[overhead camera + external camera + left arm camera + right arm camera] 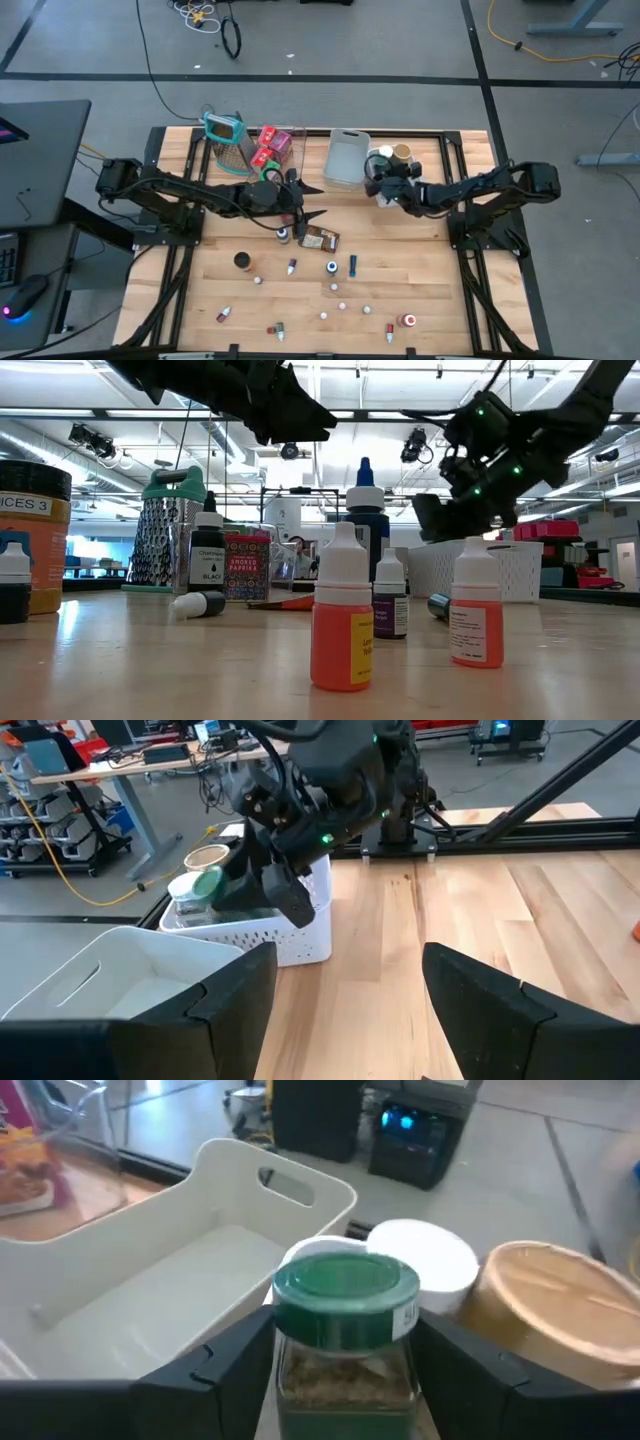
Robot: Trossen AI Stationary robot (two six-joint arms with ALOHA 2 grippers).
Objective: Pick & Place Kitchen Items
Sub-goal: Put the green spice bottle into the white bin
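Observation:
A glass jar with a green lid (345,1295), filled with brownish spice, stands between the fingers of my right gripper (345,1375), which is shut on it. It is at the white perforated basket (290,935) at the far right, next to a white-lidded jar (425,1265) and a tan-lidded jar (560,1305). My left gripper (345,990) is open and holds nothing. It hovers over the table's middle (318,200), pointing toward the basket. Several little bottles (332,268) lie scattered on the near half of the table. My right gripper pinches the jar's glass body (290,1370) just under the green lid, one finger on each side. The fingers come nearly level from the table's right, tipped slightly down. The jar stands upright. Its bottom is hidden, so I cannot tell whether it rests in the basket.
A grey bin (347,160) stands just left of the basket. A clear bin with red packets (275,145) and a teal-framed grater (222,135) are at the far left. A dark packet (320,238) and a dark-lidded jar (242,260) lie near the middle.

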